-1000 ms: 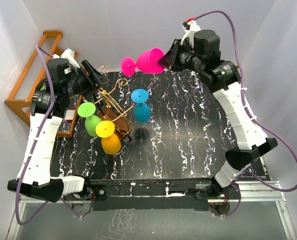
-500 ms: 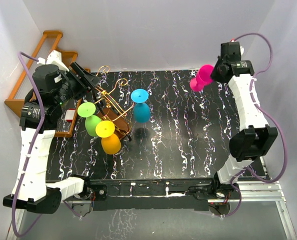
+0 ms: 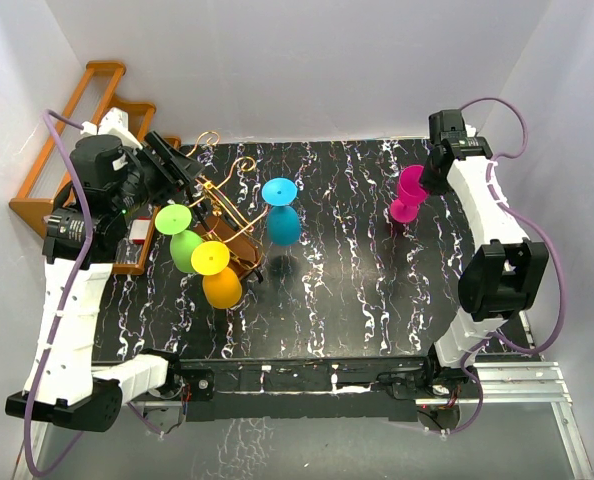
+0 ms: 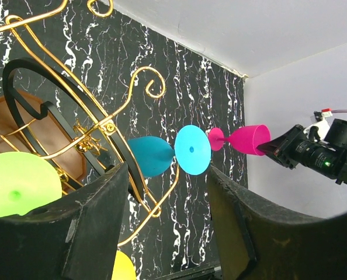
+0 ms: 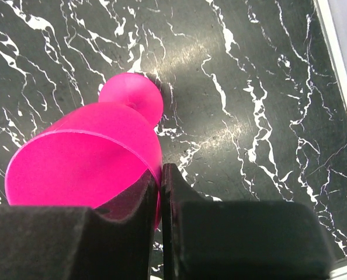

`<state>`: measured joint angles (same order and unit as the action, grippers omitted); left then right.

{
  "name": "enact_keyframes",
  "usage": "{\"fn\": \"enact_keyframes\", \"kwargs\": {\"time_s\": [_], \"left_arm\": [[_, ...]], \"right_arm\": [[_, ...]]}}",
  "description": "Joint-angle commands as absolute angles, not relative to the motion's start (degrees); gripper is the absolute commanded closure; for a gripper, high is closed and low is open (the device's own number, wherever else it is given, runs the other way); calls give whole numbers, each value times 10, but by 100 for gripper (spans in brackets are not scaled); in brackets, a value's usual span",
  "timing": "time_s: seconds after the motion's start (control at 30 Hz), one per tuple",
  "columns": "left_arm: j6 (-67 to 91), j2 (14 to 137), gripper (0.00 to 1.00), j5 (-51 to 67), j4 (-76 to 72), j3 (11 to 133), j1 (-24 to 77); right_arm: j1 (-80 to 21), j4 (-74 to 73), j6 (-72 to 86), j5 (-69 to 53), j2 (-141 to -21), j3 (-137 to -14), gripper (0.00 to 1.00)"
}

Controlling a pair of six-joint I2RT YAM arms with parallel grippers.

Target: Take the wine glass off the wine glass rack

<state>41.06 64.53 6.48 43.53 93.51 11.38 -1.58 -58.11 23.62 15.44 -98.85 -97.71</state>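
The wine glass rack (image 3: 229, 215), gold wire on a brown base, stands at the left of the black marble table (image 3: 357, 290). A blue glass (image 3: 280, 210), a green glass (image 3: 180, 235) and a yellow-orange glass (image 3: 215, 272) hang on it. My right gripper (image 3: 429, 180) is shut on the rim of a pink wine glass (image 3: 409, 195). It holds the glass foot-down, low over the table's right back part. The wrist view shows its fingers pinching the pink glass's (image 5: 86, 157) wall. My left gripper (image 3: 182, 165) is open and empty beside the rack (image 4: 103, 125).
An orange-brown wooden stepped shelf (image 3: 67, 160) stands at the back left, off the table edge. A small red and white object (image 3: 137, 232) lies by it. White walls close in on the left, back and right.
My right arm has carried the pink glass from the back middle to the right side, turned it foot-down and lowered it. My left arm has pulled back slightly by the rack.
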Motion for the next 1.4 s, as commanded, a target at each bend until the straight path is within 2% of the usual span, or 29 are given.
{"fn": "enact_keyframes", "kwargs": {"time_s": [0.0,0.1,0.3,0.4,0.53,0.63,0.8,0.93,1.1,1.37], "left_arm": [[406,625,46,77,425,928,114],[406,624,47,79,425,926,115],[407,623,47,78,424,923,114],[408,624,47,78,422,923,114],[408,626,47,78,416,918,114],[410,630,47,82,409,913,114],[413,639,47,93,393,908,114],[413,649,47,105,383,909,114],[414,661,48,132,365,911,114],[412,662,48,142,371,914,114]], "right_arm": [[-13,-535,233,135,-987,-965,91],[-13,-533,235,124,-991,-960,89],[-13,-530,233,106,-982,-976,72],[-13,-546,230,82,-972,-1015,66],[-14,-576,218,10,-956,-1105,56],[-22,-576,228,-71,-932,-1144,52],[-51,-537,275,-271,-902,-1130,51],[-148,-471,314,-354,-893,-1088,50],[-222,-439,338,-345,-911,-1070,50],[-261,-443,327,-305,-947,-1064,50]]}}
